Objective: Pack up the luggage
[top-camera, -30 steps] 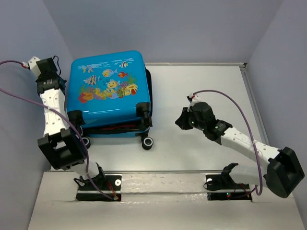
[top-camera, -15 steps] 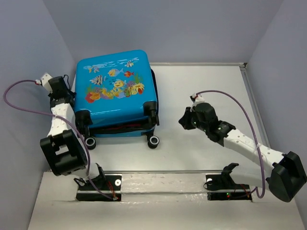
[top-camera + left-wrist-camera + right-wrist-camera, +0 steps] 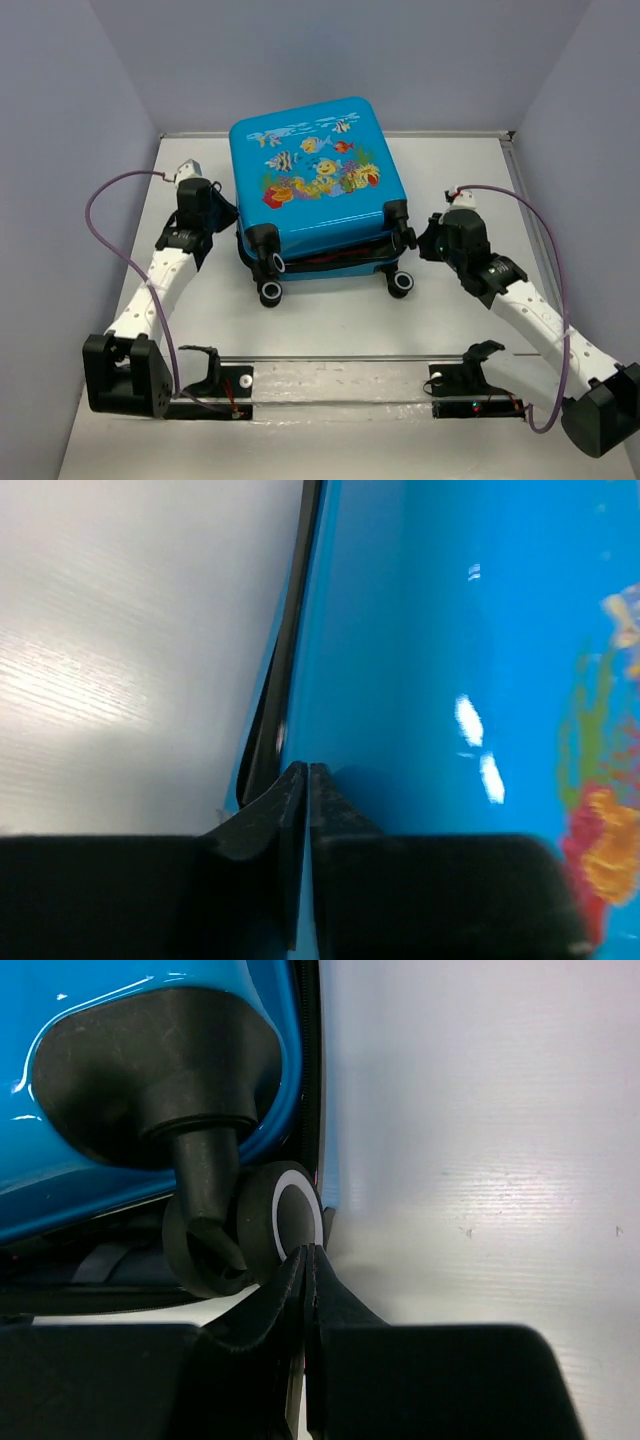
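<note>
The luggage (image 3: 315,180), a bright blue hard-shell case with a fish-and-coral print, lies flat mid-table with its wheels (image 3: 401,283) toward me. Its lid sits slightly ajar, and something red shows in the gap (image 3: 320,262). My left gripper (image 3: 228,212) is slightly open, its tips pressed against the case's left side; the left wrist view shows the gripper (image 3: 306,770) touching the blue shell (image 3: 430,680) beside the black zipper edge. My right gripper (image 3: 425,240) is shut at the case's right near corner. The right wrist view has the gripper (image 3: 308,1252) against a black wheel (image 3: 285,1215).
Grey walls close in the table on the left, back and right, with a raised rim (image 3: 520,190) along the right edge. A metal rail (image 3: 340,380) with both arm bases runs along the near edge. Purple cables loop from each wrist.
The luggage has slid right from the back-left corner toward the table's middle and turned a little. The left gripper followed it at its side. The right gripper drew back to the case's right corner.
</note>
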Available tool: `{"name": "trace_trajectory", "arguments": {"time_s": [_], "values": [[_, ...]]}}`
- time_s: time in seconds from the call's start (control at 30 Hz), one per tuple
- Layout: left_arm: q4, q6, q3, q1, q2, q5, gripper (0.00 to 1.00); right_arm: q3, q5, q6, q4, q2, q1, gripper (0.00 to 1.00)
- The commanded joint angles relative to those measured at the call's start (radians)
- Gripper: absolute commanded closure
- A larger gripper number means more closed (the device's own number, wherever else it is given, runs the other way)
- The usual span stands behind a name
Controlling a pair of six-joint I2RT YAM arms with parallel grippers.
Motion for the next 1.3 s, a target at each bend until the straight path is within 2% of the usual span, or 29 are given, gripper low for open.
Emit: {"name": "trace_trajectory", "arguments": {"time_s": [0.0,0.07,0.13,0.23,0.3,0.33,0.4,0.43,0.5,0.63,0.67,0.73,0.77,0.8,0.93,1.03,1.27], "values": [[-0.08,0.043,0.202,-0.009,-0.091,-0.135,0.72,0.063,0.052,0.06,-0.065,-0.058,0.023,0.93],[-0.085,0.065,0.303,-0.009,-0.076,-0.159,0.57,0.063,0.104,0.075,-0.108,-0.088,0.023,0.93],[-0.096,0.083,0.409,-0.009,-0.024,-0.19,0.49,0.066,0.166,0.094,-0.151,-0.131,0.023,0.93],[-0.067,0.106,0.503,-0.008,0.054,-0.215,0.44,0.057,0.177,0.103,-0.191,-0.157,0.023,0.93],[-0.068,0.128,0.567,-0.005,0.117,-0.213,0.4,0.037,0.114,0.111,-0.199,-0.156,0.023,0.93],[-0.068,0.138,0.603,-0.005,0.196,-0.213,0.38,0.029,0.091,0.117,-0.203,-0.156,0.023,0.93],[-0.085,0.172,0.733,0.003,0.287,-0.183,0.32,-0.001,0.024,0.12,-0.2,-0.16,0.023,0.93],[-0.124,0.186,0.849,0.012,0.397,-0.173,0.28,-0.009,0.005,0.121,-0.205,-0.156,0.023,0.93],[-0.158,0.214,0.958,0.023,0.503,-0.153,0.24,-0.023,-0.059,0.129,-0.202,-0.148,0.023,0.93],[-0.206,0.247,1.224,0.069,0.802,-0.016,0.14,-0.067,-0.083,0.135,-0.188,-0.134,0.023,0.93],[-0.243,0.253,1.356,0.089,0.856,0.084,0.12,-0.075,-0.075,0.135,-0.186,-0.116,0.023,0.93],[-0.27,0.255,1.492,0.101,0.964,0.179,0.11,-0.087,-0.087,0.14,-0.176,-0.101,0.023,0.93],[-0.283,0.252,1.611,0.101,1.06,0.256,0.1,-0.102,-0.09,0.143,-0.159,-0.092,0.023,0.93],[-0.228,0.234,1.638,0.101,1.115,0.291,0.1,-0.107,-0.098,0.15,-0.145,-0.088,0.023,0.93],[-0.041,0.162,1.607,0.135,1.178,0.429,0.07,-0.112,-0.113,0.157,-0.139,-0.053,0.023,0.93],[0.024,0.149,1.663,0.133,1.269,0.512,0.07,-0.127,-0.158,0.163,-0.134,-0.015,0.023,0.93],[0.159,0.158,1.649,0.132,1.389,0.658,0.06,-0.169,-0.19,0.2,0.004,0.045,0.118,0.93]]}}
